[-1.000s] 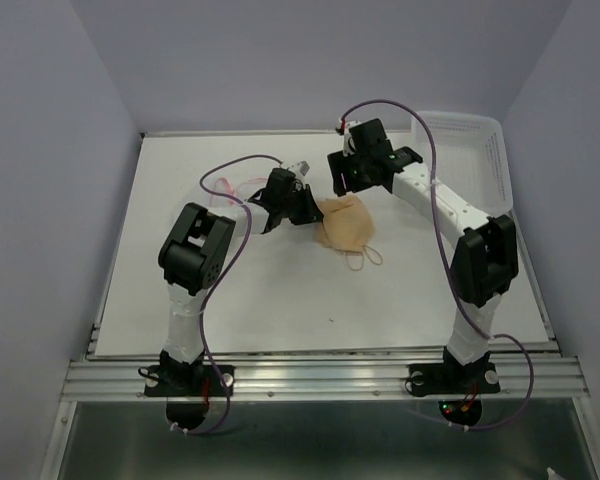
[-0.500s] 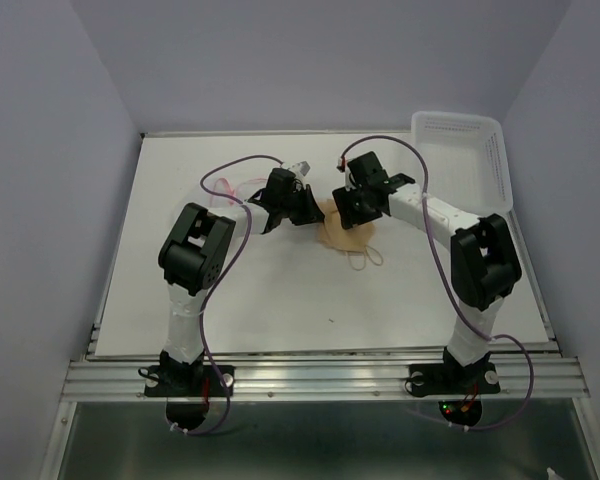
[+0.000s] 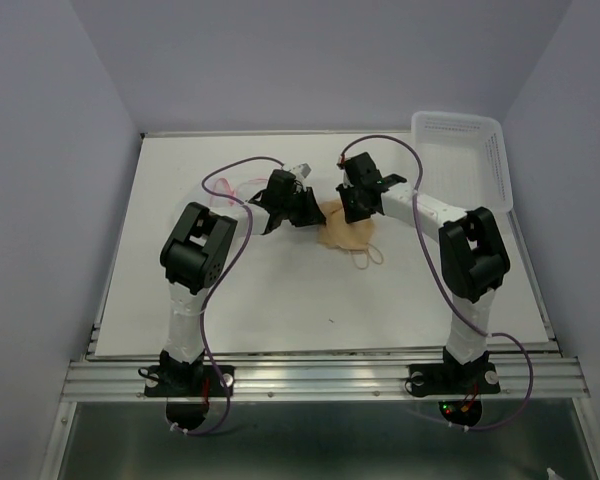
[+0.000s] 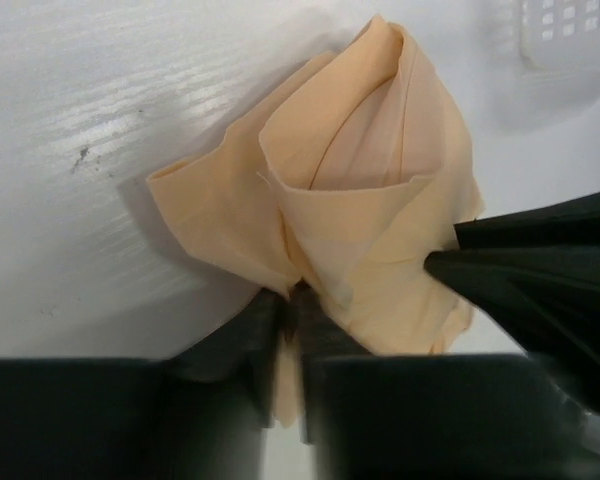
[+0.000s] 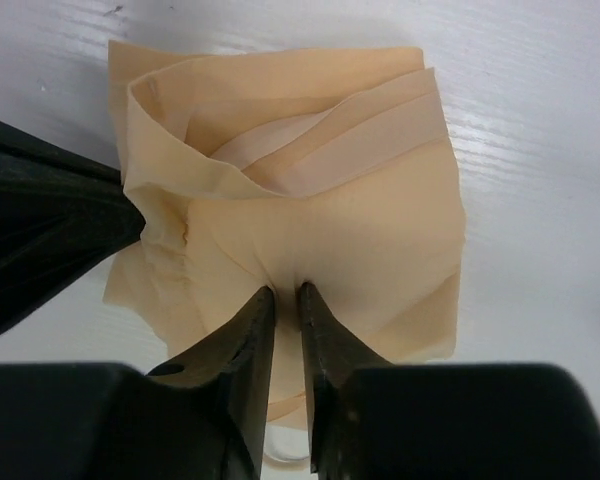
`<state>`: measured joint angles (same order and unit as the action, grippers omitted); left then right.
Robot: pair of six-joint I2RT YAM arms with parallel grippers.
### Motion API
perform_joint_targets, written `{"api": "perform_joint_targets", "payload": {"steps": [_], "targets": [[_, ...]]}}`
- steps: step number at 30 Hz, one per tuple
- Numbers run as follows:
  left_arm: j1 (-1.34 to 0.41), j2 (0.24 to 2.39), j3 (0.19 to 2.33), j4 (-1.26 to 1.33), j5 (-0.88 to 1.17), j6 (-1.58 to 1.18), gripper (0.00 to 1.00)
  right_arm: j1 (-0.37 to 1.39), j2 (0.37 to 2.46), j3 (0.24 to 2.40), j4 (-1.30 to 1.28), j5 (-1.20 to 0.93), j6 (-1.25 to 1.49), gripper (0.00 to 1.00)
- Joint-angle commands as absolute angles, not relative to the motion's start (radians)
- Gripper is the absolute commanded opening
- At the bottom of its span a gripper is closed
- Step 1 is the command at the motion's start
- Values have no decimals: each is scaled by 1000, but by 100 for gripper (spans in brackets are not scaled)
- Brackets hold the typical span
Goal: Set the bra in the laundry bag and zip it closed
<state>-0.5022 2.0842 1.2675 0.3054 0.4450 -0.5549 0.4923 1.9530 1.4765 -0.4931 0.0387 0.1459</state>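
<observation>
Nearest to us on the white tabletop (image 3: pixel 280 300) lies a thin strap loop (image 3: pixel 365 258) of the bra (image 3: pixel 346 232). The bra is bunched up just past the loop, in the middle of the tabletop.

The left end effector (image 4: pixel 288 310) is clamped on a small fold at the bra's left side. Its fingers are pressed together with peach cloth between them. The right end effector (image 5: pixel 285 300) pinches another fold from the other side, with its fingers almost touching.

A little farther left we see a faint pink ring, which we think is the laundry bag (image 3: pixel 242 190). It lies flat beside the left arm, and nothing holds it. Far off at the right corner stands a white basket (image 3: pixel 458 124).

What could go wrong? Each pinch holds only a thin bit of soft cloth, so the bra may slip out when lifted. The loose strap may drag or catch. The bag looks flat, and both end effectors are busy, so getting the bra inside may be hard.
</observation>
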Motion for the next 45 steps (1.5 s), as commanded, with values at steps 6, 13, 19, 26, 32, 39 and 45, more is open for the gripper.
{"api": "perform_joint_targets", "payload": {"steps": [6, 13, 19, 26, 32, 39, 45], "targets": [[-500, 2010, 1235, 339, 456, -545, 65, 500, 1910, 1520, -453, 106, 170, 6], [-468, 1953, 1161, 380, 469, -584, 69, 500, 1876, 1542, -477, 118, 181, 2], [-459, 1881, 1083, 419, 476, -598, 68, 500, 1867, 1569, -497, 52, 207, 2], [-454, 1835, 1054, 425, 469, -592, 68, 500, 1891, 1617, -522, 29, 238, 2], [-453, 1824, 1065, 423, 459, -598, 68, 500, 1954, 1595, -519, 9, 287, 6], [-449, 1807, 1109, 342, 376, -554, 68, 500, 2022, 1585, -489, -58, 281, 23], [-453, 1801, 1180, 285, 315, -502, 70, 500, 1935, 1559, -485, -77, 232, 59]]}}
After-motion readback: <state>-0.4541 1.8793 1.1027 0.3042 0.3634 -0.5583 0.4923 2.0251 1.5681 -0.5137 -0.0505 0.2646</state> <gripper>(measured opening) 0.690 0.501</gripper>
